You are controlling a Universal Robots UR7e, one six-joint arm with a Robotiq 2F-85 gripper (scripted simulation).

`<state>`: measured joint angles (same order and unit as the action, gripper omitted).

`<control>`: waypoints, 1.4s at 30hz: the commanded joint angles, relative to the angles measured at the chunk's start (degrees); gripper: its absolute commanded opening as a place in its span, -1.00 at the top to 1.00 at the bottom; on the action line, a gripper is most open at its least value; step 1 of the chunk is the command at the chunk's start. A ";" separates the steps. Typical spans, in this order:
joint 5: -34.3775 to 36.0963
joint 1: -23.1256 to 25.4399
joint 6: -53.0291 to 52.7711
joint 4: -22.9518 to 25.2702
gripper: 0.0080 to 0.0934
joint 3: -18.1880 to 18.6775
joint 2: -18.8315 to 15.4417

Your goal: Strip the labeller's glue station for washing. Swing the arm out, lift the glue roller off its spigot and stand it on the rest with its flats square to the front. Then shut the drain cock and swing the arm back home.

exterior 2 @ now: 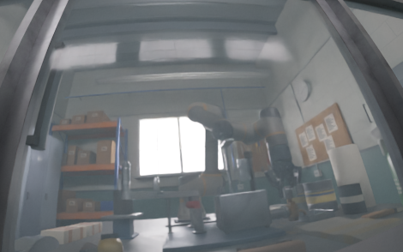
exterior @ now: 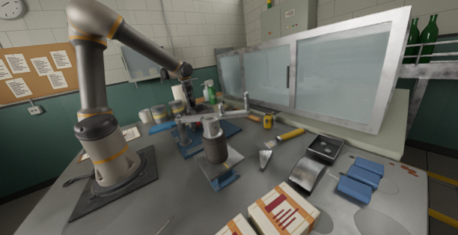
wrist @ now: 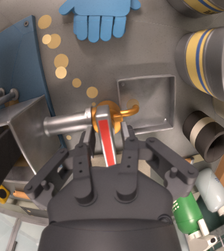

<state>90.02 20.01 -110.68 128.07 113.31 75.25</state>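
The drain cock [wrist: 106, 120] is hidden behind the swing arm in the side camera; the wrist camera shows its brass body, steel pipe and red-striped lever [wrist: 107, 142]. The lever runs back between my gripper's [wrist: 106, 134] fingers, which stand open on either side of it and hold nothing. A brass spout curves over a small square tray [wrist: 148, 102]. The glue roller [exterior: 214, 142] stands upright on the rest plate [exterior: 219, 161] at the front of the bench. The swing arm [exterior: 213, 115] reaches out above the roller.
A dark hopper edge [wrist: 13, 131] sits close on the left of the cock. Striped tins [wrist: 208, 63], a tape roll [wrist: 209, 137] and spray bottles [wrist: 202, 202] crowd the right. A blue glove [wrist: 101, 16] lies beyond. The guard window [exterior: 310, 75] stands behind the bench.
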 commanded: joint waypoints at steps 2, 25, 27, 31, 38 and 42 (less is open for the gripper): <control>0.00 0.00 0.00 0.03 0.20 -0.02 0.04; 0.00 0.00 0.00 -2.30 0.20 -1.03 1.38; 0.00 0.00 0.00 -2.78 0.20 -1.24 1.64; 0.00 0.00 0.00 -3.79 0.20 -1.71 2.18; 0.00 0.00 0.00 -5.51 0.20 -2.53 3.06; 0.00 0.00 0.00 -6.33 0.20 -2.94 3.47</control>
<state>90.02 20.01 -110.68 121.69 110.38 78.71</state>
